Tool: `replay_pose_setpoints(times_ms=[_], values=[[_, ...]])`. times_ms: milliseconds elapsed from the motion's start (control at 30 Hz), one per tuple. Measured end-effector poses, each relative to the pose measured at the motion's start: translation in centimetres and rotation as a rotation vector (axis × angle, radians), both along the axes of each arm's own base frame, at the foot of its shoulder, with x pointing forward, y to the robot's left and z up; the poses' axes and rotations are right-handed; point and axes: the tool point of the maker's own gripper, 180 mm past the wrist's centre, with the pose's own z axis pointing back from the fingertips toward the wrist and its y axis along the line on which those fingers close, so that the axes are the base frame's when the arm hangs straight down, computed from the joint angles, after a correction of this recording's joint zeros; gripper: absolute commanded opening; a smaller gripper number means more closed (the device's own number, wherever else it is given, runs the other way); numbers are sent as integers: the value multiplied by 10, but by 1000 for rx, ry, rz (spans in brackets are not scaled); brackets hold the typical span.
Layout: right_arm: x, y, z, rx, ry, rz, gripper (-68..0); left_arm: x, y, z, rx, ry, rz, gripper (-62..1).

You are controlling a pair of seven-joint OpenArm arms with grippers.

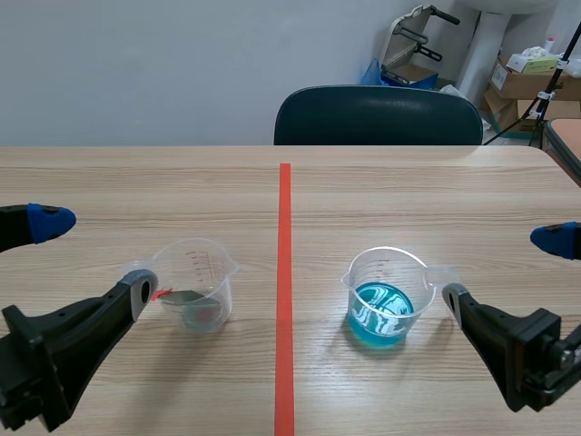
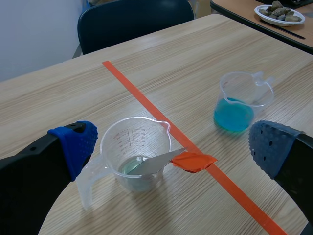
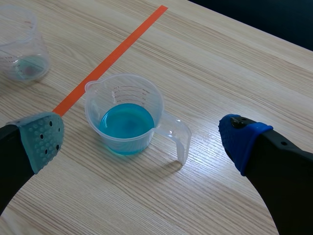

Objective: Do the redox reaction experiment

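Wooden table (image 1: 408, 191); left gripper (image 1: 95, 252) and right gripper (image 1: 504, 267), each with fingers apart, empty. Ahead of the left stands a measuring cup (image 2: 128, 142) holding a metal strip (image 2: 156, 164), red-taped end overhanging the rim.

scene: robot-side centre, facing across table (image 1: 436, 200) | wrists: close, angled forward-down | all share: blue-liquid cup (image 1: 381, 309), tape line (image 1: 284, 272)
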Motion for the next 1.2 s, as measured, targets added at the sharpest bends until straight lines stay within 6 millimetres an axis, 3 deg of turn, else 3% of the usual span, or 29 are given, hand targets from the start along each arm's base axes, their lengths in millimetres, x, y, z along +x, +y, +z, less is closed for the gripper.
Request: replay_pose_setpoints(times_ms=[367, 567, 900, 1200], values=[[0, 0, 0, 0, 0, 0, 4, 0, 1, 0, 1, -1, 4, 14], [0, 0, 0, 0, 0, 0, 4, -2, 10, -6, 21, 18, 50, 14], [16, 9, 12, -92, -93, 80, 4, -41, 40, -18, 35, 85, 153, 14], [29, 54, 19, -198, -207, 267, 4, -82, 59, -31, 74, 197, 185, 14]])
